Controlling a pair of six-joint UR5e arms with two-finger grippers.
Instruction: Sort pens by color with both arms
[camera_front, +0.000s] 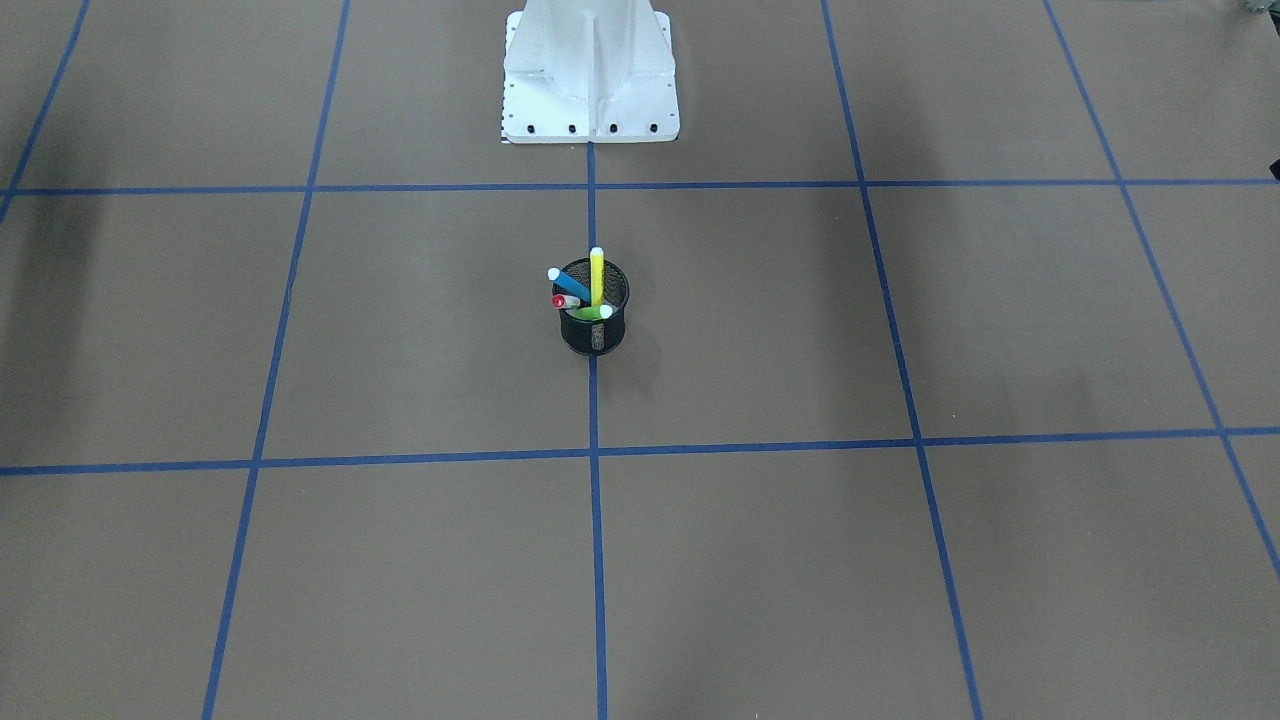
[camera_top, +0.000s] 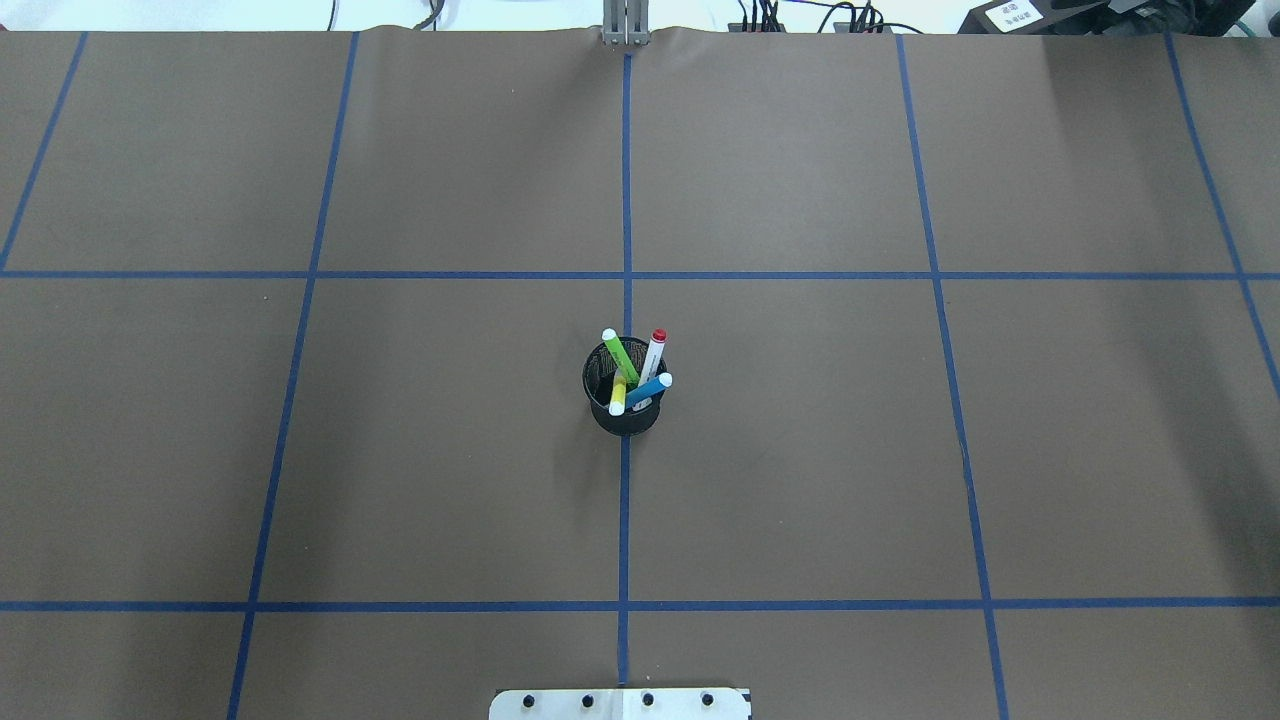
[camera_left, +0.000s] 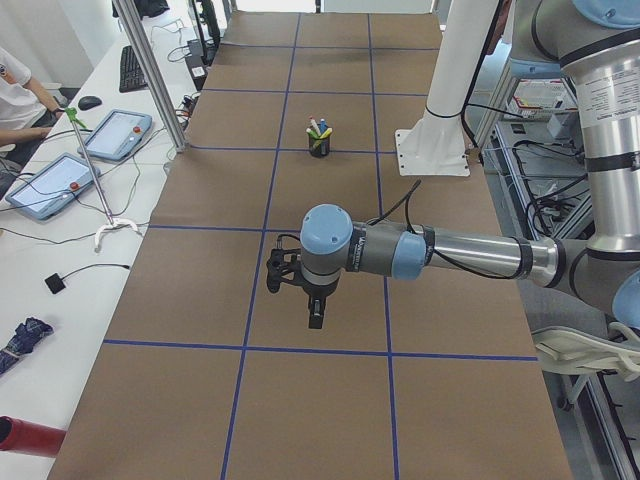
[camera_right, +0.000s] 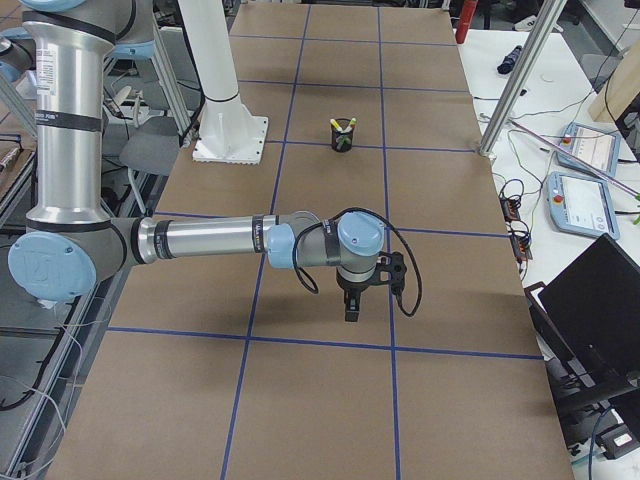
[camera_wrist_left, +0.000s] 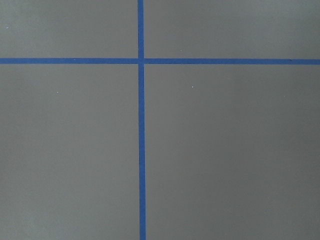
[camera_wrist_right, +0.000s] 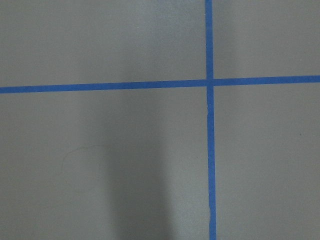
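Observation:
The pens stand together in a black mesh cup (camera_top: 625, 415) at the table's middle: a lime green pen (camera_top: 618, 358), a red-and-white pen (camera_top: 654, 352), a blue pen (camera_top: 650, 388) and a yellow pen (camera_top: 619, 398). From the front I see the yellow pen (camera_front: 597, 275) upright and the blue pen (camera_front: 568, 283) leaning. Both arms hang far from the cup, out at the table's ends. The left gripper (camera_left: 315, 318) and the right gripper (camera_right: 351, 312) point down above bare table. They show only in the side views, so I cannot tell whether they are open or shut.
The white pedestal base (camera_front: 590, 80) stands behind the cup. Blue tape lines (camera_wrist_left: 141, 150) grid the brown table. A side bench holds tablets (camera_left: 58, 180), with a person (camera_left: 20, 90) seated there. A metal post (camera_right: 520, 70) and a laptop (camera_right: 595, 300) flank the other end.

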